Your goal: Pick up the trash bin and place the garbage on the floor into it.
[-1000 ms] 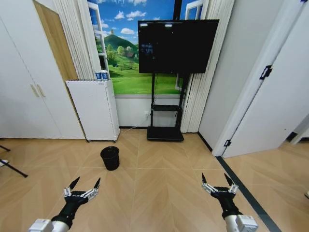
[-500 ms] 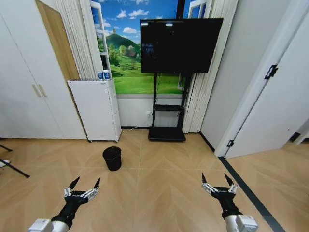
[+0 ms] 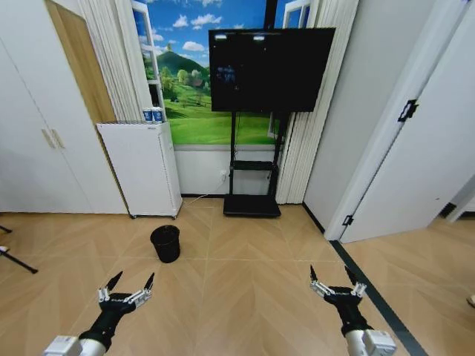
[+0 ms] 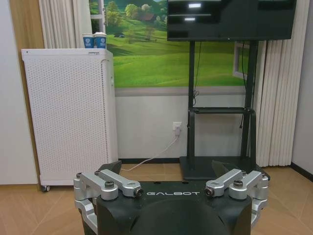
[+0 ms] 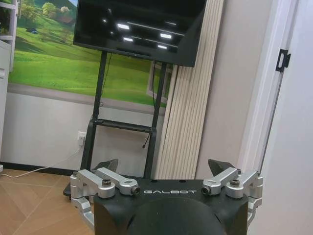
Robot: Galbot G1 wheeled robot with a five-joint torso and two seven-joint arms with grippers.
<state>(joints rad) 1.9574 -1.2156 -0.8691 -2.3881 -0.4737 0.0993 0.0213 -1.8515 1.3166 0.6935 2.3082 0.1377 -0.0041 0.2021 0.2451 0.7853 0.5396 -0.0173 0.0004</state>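
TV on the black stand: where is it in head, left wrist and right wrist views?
Head view: TV at the far wall, right of the white appliance.
Left wrist view: TV above its stand, white appliance beside it.
Right wrist view: TV next to the curtain.
Shared landmark: the landscape mural behind the TV.
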